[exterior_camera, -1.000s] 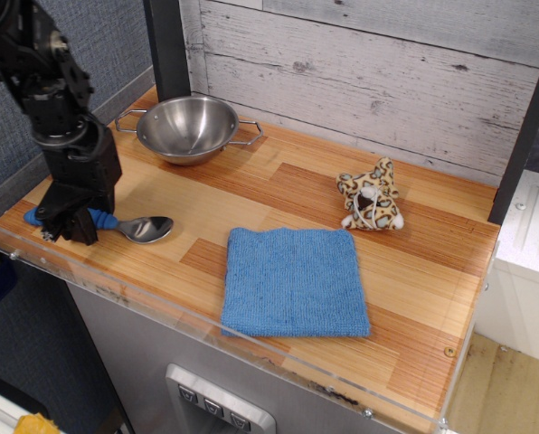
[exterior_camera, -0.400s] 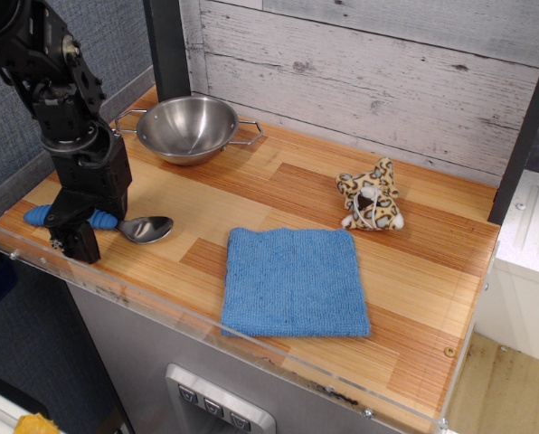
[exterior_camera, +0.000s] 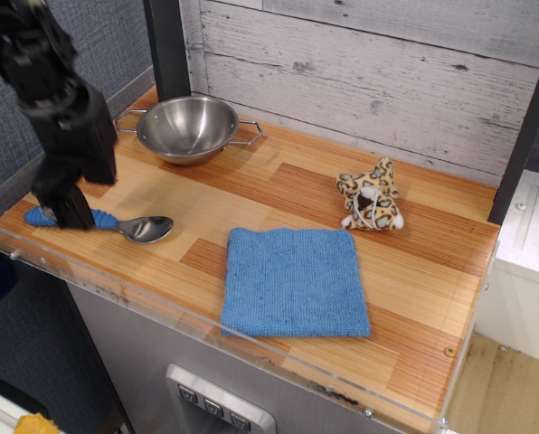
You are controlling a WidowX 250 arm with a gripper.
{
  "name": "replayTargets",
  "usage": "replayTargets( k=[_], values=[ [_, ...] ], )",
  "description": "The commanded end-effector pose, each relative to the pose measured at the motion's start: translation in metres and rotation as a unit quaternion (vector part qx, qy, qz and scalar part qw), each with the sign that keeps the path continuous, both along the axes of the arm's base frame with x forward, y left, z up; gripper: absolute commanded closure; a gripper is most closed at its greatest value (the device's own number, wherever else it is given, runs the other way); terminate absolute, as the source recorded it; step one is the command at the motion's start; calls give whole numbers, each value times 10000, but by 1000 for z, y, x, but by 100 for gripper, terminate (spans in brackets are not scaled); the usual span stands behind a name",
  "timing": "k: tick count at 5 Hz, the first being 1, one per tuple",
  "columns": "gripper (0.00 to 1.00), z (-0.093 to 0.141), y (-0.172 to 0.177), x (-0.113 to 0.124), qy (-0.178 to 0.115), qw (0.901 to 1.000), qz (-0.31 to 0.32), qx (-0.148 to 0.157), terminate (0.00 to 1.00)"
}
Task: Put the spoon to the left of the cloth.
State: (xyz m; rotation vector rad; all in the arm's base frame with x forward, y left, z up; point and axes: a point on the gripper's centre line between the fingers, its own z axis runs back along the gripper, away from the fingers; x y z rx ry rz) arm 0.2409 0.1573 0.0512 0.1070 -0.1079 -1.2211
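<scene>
The spoon (exterior_camera: 146,228) lies flat on the wooden table near its front left corner. Its shiny bowl points right and its blue handle (exterior_camera: 100,220) runs left. The blue cloth (exterior_camera: 293,281) lies flat at the front middle, to the right of the spoon with a strip of bare wood between them. My gripper (exterior_camera: 66,215) hangs just over the left part of the handle and hides its middle. The black fingers are spread and hold nothing.
A round steel bowl with wire handles (exterior_camera: 188,127) stands at the back left. A leopard-spotted plush toy (exterior_camera: 371,197) sits behind the cloth, to the right. A clear plastic rim (exterior_camera: 188,321) runs along the table's front edge. A dark post (exterior_camera: 165,45) rises at the back left.
My arm has lifted and tilted back to the left, but my gripper is still over the spoon handle. The spoon, cloth, bowl and toy have not moved.
</scene>
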Motion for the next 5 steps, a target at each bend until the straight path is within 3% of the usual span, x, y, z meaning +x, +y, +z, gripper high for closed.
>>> replayTargets(
  k=[1,2,4,5],
  values=[
    [0,59,18,-3,-414,9990,91,-132,0],
    [0,77,6,-7,-504,9982,-174,-269,0],
    [0,77,6,-7,-504,9982,-174,-269,0],
    [0,77,6,-7,-504,9982,-174,-269,100]
  ],
)
